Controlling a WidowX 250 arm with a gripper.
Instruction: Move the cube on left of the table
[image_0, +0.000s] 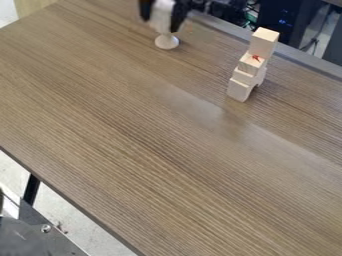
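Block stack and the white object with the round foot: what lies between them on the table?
In the camera view, only a bare stretch of wood-grain tabletop lies between the block stack and the white object.

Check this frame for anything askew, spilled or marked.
The stack of pale blocks looks uneven, its pieces stepped rather than flush. A small red mark shows just below the top block. I see no spill.

1. Bench (133, 135): streaky wood grain, satin, with a soft sheen near its middle.
2. Blocks (262, 42), between one and two o'clock: bare wood, smooth, matt.
3. White piece (166, 42), twelve o'clock: smooth.
4. Screw (46, 228), seven o'clock: shiny metal.
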